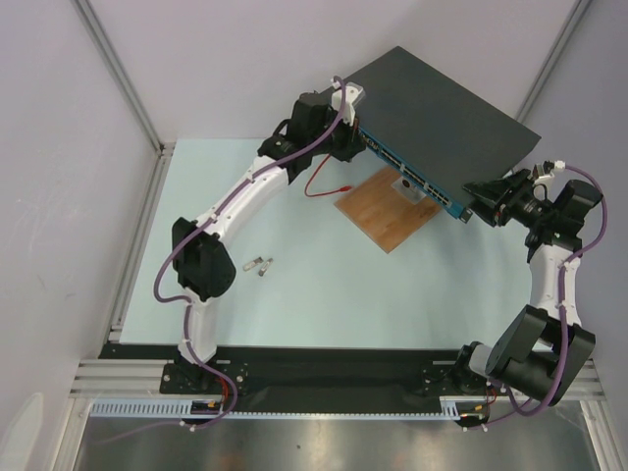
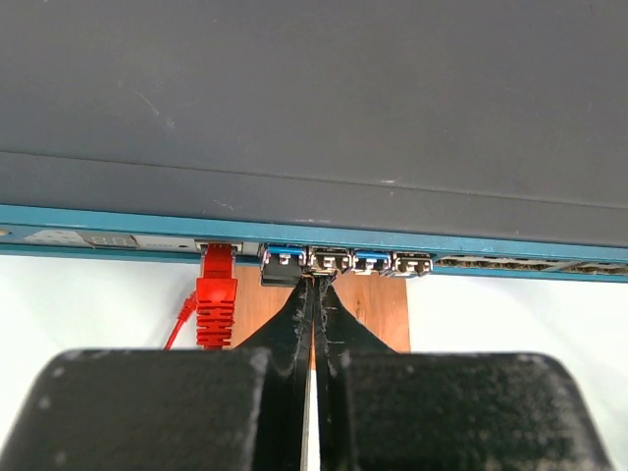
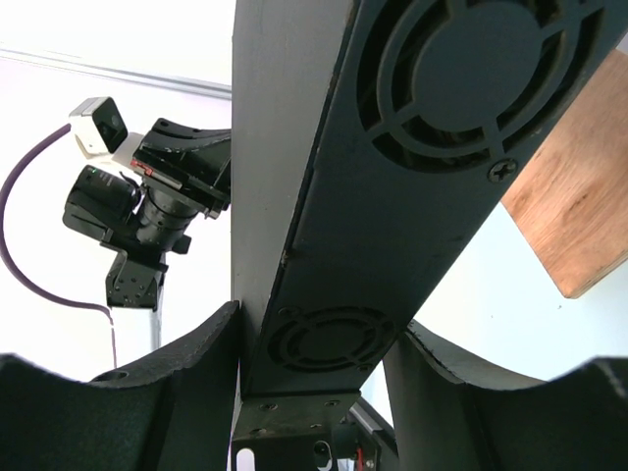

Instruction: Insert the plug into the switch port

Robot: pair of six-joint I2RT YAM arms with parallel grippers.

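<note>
The switch [image 1: 442, 108] is a flat dark box with a blue ported front edge [image 2: 294, 228], held tilted in the air above a wooden board [image 1: 388, 211]. A red plug [image 2: 216, 299] sits in a port at the left end of that edge, and its red cable [image 1: 324, 186] trails over the table. My left gripper [image 2: 317, 285] is shut, with nothing visible between its fingers. Its tips touch the switch front at a silver-framed port [image 2: 330, 260], just right of the plug. My right gripper [image 3: 316, 324] is shut on the switch's right end [image 3: 392, 177], one finger on each flat face.
Two small metal pieces [image 1: 260, 265] lie on the pale table left of centre. The wooden board [image 2: 373, 304] juts out under the switch front. Enclosure walls and aluminium posts stand at the back and sides. The left arm's wrist [image 3: 147, 206] shows beyond the switch.
</note>
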